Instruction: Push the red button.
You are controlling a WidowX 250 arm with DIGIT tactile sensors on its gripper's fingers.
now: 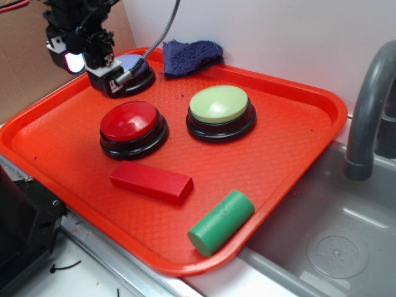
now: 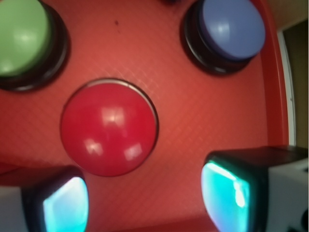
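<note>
Holding 3 buttons incl. red button [image 2: 108, 128]: orange tray [image 1: 297, 148]; tool [image 2: 145, 200] open, empty.

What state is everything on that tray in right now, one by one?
red button: upright, untouched
pale green button: upright, untouched
blue button: upright, partly hidden by the arm
red block: lying flat
green cylinder: lying on its side
blue cloth: crumpled
gripper: fingers open, empty
</note>
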